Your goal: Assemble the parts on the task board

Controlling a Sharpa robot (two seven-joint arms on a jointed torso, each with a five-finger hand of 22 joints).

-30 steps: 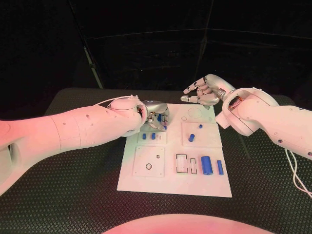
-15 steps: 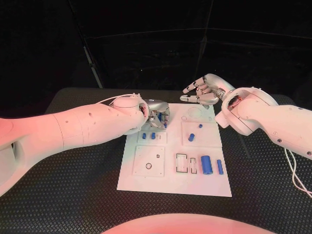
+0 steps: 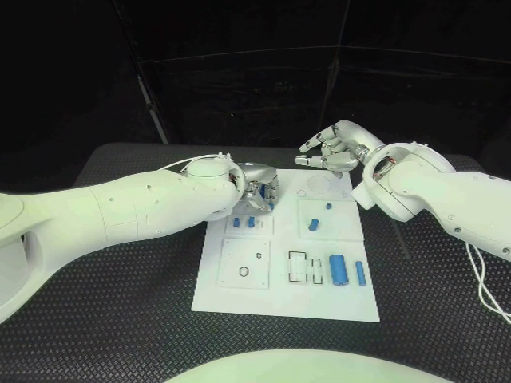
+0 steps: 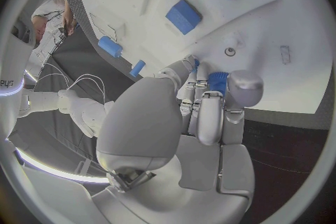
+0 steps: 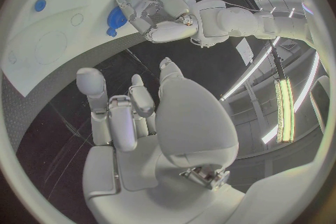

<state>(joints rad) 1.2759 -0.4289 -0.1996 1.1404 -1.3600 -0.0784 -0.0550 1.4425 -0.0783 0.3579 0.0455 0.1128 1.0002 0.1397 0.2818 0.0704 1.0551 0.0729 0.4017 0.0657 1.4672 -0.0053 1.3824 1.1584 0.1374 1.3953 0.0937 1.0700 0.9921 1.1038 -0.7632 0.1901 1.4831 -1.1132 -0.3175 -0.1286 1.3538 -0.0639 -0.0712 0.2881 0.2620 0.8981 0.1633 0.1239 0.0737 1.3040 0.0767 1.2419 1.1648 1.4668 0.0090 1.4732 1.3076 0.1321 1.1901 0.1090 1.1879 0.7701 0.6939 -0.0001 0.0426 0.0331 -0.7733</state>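
a small blue part (image 4: 218, 80) sits between the fingertips of the left hand (image 3: 255, 191), pinched there with the fingers curled in around it. the wrist view shows it peeking out at the tips, its exposed end pointing toward the task board (image 3: 288, 299). judging by that, the part's long axis runs roughly along the fingers and down at the board, so the coming move looks like a short lowering into a seat rather than a sideways carry. which hole it is meant for i cannot tell; a small round hole (image 4: 229, 51) lies just beside the fingertips on the white surface.

two more blue parts (image 3: 243, 223) stand in the panel just on the near side of this hand, and a larger blue cylinder (image 3: 338, 270) lies flat near the board's right side, its length running front to back.

the right hand (image 3: 334, 150) hovers beyond the board's far edge, fingers spread and holding nothing, apart from every piece. the left hand is plainly the nearer one for this step.
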